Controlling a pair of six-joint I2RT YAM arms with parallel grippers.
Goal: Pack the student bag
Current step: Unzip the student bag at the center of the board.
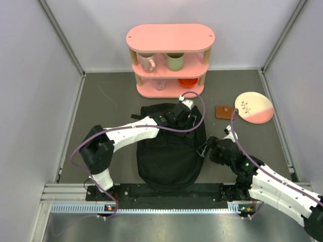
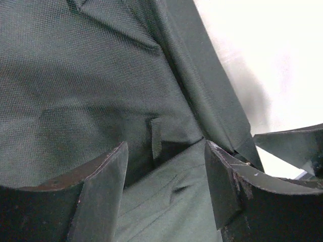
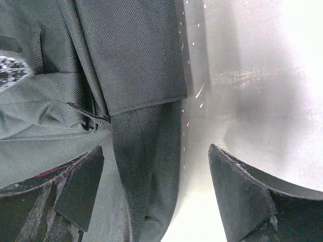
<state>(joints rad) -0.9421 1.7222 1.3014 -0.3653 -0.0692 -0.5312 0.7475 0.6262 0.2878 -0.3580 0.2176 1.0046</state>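
While set low over black cloth, stands spread with nothing pinched: left gripper (image 1: 184, 112), a fold of the student bag (image 1: 169, 156) lying between its fingers (image 2: 101, 191). Sits at the bag's far end, the end nearest the pink shelf (image 1: 170, 38). Spread likewise and closed on nothing: right gripper (image 1: 206, 147), set at the bag's right edge, a flap of fabric between its fingers toward one side, bare worktop (image 1: 101, 101) toward the other. Lying flat and wrinkled mid-worktop, closer to the near edge, between the two arms: the bag. Standing against the far edge, at its centre: the shelf, with a pale pink mug (image 1: 147, 62) and a green mug (image 1: 175, 61) on the middle level, a clear glass (image 1: 160, 84) and an orange bowl (image 1: 187, 81) on the lowest. Toward the far right corner: a cream and pink plate (image 1: 254, 107), a small brown flat thing (image 1: 225, 111) just beside it on the left.
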